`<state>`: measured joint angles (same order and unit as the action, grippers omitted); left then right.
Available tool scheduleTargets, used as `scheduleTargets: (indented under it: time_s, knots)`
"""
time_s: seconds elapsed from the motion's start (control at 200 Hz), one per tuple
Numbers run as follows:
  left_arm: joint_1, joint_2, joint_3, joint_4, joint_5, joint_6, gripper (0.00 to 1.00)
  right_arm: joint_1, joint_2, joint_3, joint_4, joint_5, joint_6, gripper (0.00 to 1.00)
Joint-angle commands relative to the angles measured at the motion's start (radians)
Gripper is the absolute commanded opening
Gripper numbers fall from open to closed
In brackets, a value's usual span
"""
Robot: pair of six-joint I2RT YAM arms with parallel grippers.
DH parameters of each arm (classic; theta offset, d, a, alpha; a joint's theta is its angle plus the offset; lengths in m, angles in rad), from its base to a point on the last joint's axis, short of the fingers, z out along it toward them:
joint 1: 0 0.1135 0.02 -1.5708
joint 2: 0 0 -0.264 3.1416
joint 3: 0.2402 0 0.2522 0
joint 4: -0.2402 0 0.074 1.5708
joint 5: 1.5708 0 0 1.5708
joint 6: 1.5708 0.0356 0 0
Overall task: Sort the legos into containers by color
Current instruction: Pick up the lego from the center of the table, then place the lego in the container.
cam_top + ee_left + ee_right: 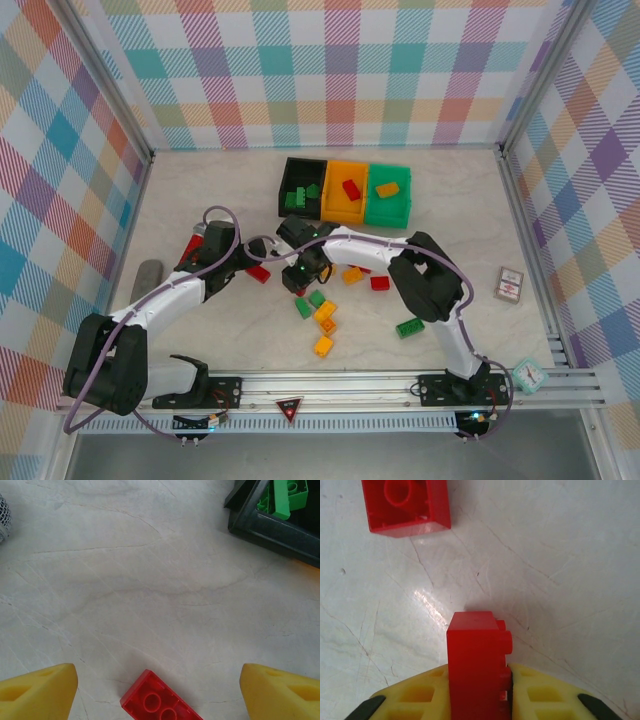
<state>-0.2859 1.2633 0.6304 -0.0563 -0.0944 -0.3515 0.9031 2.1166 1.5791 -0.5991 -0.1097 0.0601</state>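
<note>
Your right wrist view gave you the detail: the right gripper pinched a glossy red brick, studs sideways, between yellow latticed fingers. Your left wrist view showed the left gripper spread, a second red brick lying flat between its tips on the veined tabletop.

Bins at the back, bricks scattered in front.

The containers sit in a row at the far middle of the table; the left bin, middle bin and right bin each have legos inside. The loose legos lie in front of the row, between the arms. An upright brick stands between the fingers of the right gripper, a second brick ahead to its left. A third brick lies below the gap between the parted fingers of the left gripper. A cylinder lies at the left, a card at the right and a clock at the near right.
</note>
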Motion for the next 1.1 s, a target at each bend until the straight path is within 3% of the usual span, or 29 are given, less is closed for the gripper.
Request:
scheduleTargets:
  time_s: [0.0, 0.325, 0.5, 0.6, 0.665, 0.86, 1.095]
  knots:
    - [0.014, 0.008, 0.002, -0.008, 0.003, -0.004, 0.84, -0.061, -0.094, -0.001, 0.059, 0.015, 0.059, 0.27]
    - [0.014, 0.021, 0.006, -0.006, 0.02, -0.006, 0.84, -0.275, -0.102, 0.144, 0.04, 0.162, 0.173, 0.28]
    - [0.014, 0.02, 0.007, -0.007, 0.019, -0.006, 0.84, -0.326, 0.025, 0.395, -0.068, 0.313, 0.125, 0.29]
    - [0.014, 0.018, 0.009, -0.015, 0.008, -0.005, 0.84, -0.336, 0.125, 0.562, -0.16, 0.356, 0.107, 0.36]
    - [0.014, 0.015, 0.009, -0.017, 0.003, -0.005, 0.84, -0.334, 0.161, 0.638, -0.213, 0.347, 0.11, 0.48]
    - [0.014, 0.013, 0.01, -0.026, -0.009, -0.009, 0.84, -0.32, 0.058, 0.428, -0.105, 0.289, 0.142, 0.52]
    - [0.014, 0.031, 0.018, -0.034, -0.012, -0.015, 0.84, -0.245, -0.144, 0.087, 0.048, 0.116, 0.085, 0.53]
